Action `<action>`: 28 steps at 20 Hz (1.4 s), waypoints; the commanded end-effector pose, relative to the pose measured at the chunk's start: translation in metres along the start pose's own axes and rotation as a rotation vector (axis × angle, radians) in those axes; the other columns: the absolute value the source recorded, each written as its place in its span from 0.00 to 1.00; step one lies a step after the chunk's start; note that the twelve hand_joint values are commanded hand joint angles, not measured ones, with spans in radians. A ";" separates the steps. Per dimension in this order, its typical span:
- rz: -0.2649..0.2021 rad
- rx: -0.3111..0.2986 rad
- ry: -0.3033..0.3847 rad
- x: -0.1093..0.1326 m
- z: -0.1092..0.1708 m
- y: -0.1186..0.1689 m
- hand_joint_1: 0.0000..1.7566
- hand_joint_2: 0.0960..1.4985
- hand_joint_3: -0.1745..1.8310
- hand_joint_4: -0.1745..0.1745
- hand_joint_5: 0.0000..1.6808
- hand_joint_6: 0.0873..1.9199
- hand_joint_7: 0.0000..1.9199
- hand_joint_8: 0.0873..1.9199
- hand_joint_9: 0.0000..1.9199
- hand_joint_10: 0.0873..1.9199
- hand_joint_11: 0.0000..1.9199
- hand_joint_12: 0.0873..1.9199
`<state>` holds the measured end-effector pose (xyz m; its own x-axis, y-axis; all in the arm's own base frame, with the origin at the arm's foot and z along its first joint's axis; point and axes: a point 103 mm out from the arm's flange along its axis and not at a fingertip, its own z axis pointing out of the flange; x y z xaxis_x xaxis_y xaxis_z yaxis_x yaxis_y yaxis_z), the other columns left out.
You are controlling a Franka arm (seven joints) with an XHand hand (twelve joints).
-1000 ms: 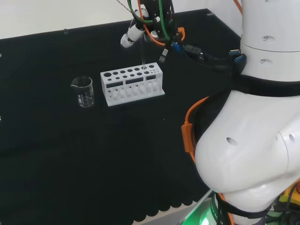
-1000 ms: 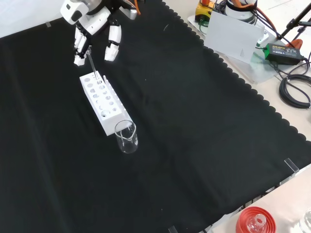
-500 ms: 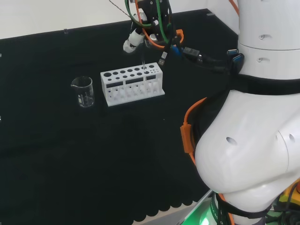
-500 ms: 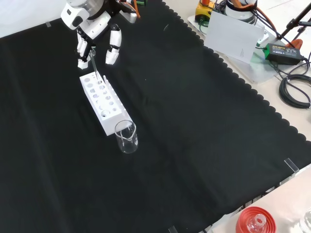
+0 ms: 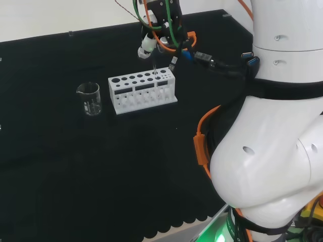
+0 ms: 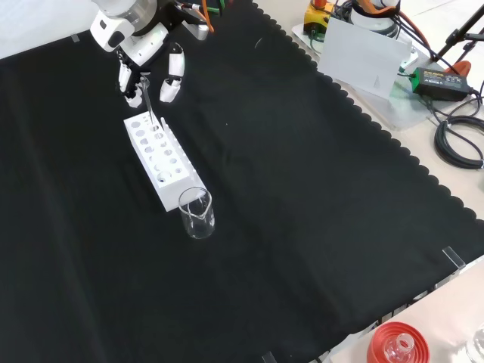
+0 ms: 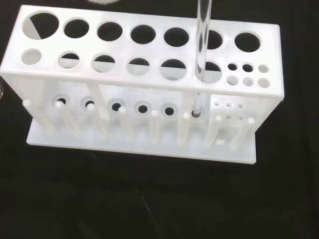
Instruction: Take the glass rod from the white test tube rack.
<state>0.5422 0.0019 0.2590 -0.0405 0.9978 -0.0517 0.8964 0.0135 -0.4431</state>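
Note:
The white test tube rack (image 5: 142, 93) (image 6: 159, 157) (image 7: 144, 84) stands on the black cloth. The glass rod (image 7: 203, 40) stands upright in one of its holes near the end with the small holes, its lower end down at the rack's base. It shows faintly as the rod (image 6: 149, 104) (image 5: 153, 68) in the other two views. The hand (image 6: 140, 45) (image 5: 151, 43) hangs over that end of the rack. Its fingers point down and are still apart, with the rod's top end between them.
A clear glass beaker (image 5: 89, 98) (image 6: 197, 213) stands just off the rack's other end. In the front view a red ribbed stand (image 6: 397, 344) with a flask sits at the bench's bottom right corner. Cables and a white board lie beyond the cloth's right edge.
The hand has shifted over the rack's end and its fingers have drawn in around the rod's top. The rod still stands in its hole.

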 end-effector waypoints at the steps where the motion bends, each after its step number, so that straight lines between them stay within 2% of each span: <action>1: -0.003 -0.006 0.001 -0.004 -0.002 0.000 0.48 0.52 0.33 0.03 0.35 0.42 0.38 0.38 0.57 0.27 0.61 0.50; 2: -0.004 -0.008 0.002 -0.004 -0.003 0.000 0.49 0.51 0.33 0.01 0.36 0.43 0.39 0.39 0.57 0.27 0.61 0.50; 3: 0.023 -0.007 0.006 -0.005 -0.004 0.000 0.50 0.51 0.34 0.00 0.37 0.43 0.39 0.38 0.57 0.26 0.62 0.50; 4: 0.026 -0.009 0.008 -0.005 -0.005 0.000 0.52 0.50 0.35 0.00 0.38 0.43 0.40 0.38 0.58 0.26 0.63 0.49; 11: -0.020 -0.062 0.015 -0.007 -0.009 -0.001 0.61 0.48 0.40 0.00 0.46 0.43 0.49 0.37 0.66 0.19 0.72 0.40; 13: -0.022 -0.079 0.017 -0.007 -0.009 -0.002 0.64 0.60 0.27 0.00 0.51 0.52 0.53 0.38 0.70 0.16 0.76 0.37; 15: -0.024 -0.087 0.015 -0.007 -0.008 -0.002 0.65 0.69 0.17 0.00 0.53 0.55 0.56 0.38 0.73 0.14 0.79 0.34; 20: -0.023 -0.099 0.001 -0.006 -0.007 0.000 0.65 0.73 0.12 0.00 0.53 0.57 0.58 0.40 0.75 0.13 0.81 0.32; 21: -0.026 -0.113 -0.014 -0.005 -0.007 0.000 0.67 0.73 0.11 0.00 0.53 0.57 0.55 0.45 0.75 0.13 0.80 0.31; 22: -0.033 -0.148 -0.035 -0.004 -0.008 -0.001 0.69 0.73 0.11 0.06 0.53 0.55 0.55 0.47 0.75 0.14 0.78 0.30; 23: -0.036 -0.189 -0.050 -0.003 -0.010 -0.002 0.71 0.71 0.11 0.08 0.54 0.52 0.57 0.47 0.76 0.17 0.77 0.30; 24: -0.032 -0.217 -0.054 -0.003 -0.010 -0.004 0.72 0.69 0.11 0.06 0.57 0.48 0.60 0.44 0.77 0.19 0.77 0.30; 26: -0.038 -0.292 -0.054 0.000 -0.014 -0.007 0.74 0.51 0.33 0.02 0.61 0.44 0.65 0.42 0.80 0.24 0.79 0.29; 28: -0.049 -0.320 -0.055 0.002 -0.018 -0.009 0.75 0.41 0.43 0.00 0.65 0.41 0.68 0.40 0.82 0.25 0.80 0.29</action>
<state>0.5457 -0.0026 0.2692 -0.0717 0.9957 -0.0593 0.9522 0.0506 -0.3013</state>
